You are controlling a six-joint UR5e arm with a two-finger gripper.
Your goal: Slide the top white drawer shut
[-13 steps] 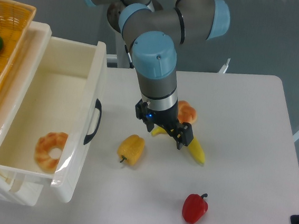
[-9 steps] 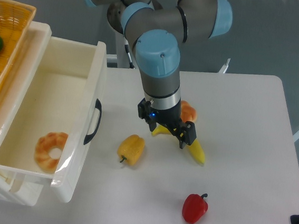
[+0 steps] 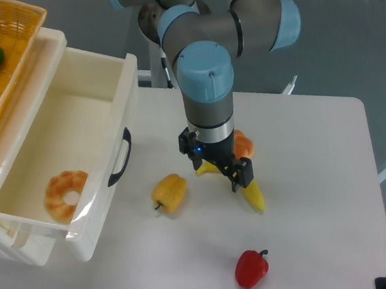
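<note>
Above the white table (image 3: 314,163), the gripper (image 3: 215,167), fingers spread and empty, is held right of the open drawer (image 3: 101,177); its handle (image 3: 120,158) could be missed.

Room in front of the open drawer

Bare worktop (image 3: 316,143) lies between the top white drawer (image 3: 113,157) front and the gripper (image 3: 216,171); a yellow pepper (image 3: 168,191) (near the handle's lower end) sits there, banana (image 3: 251,193) under the jaws.

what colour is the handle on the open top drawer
Black, a curved handle on the top white drawer, clear in the fixed camera.
</note>
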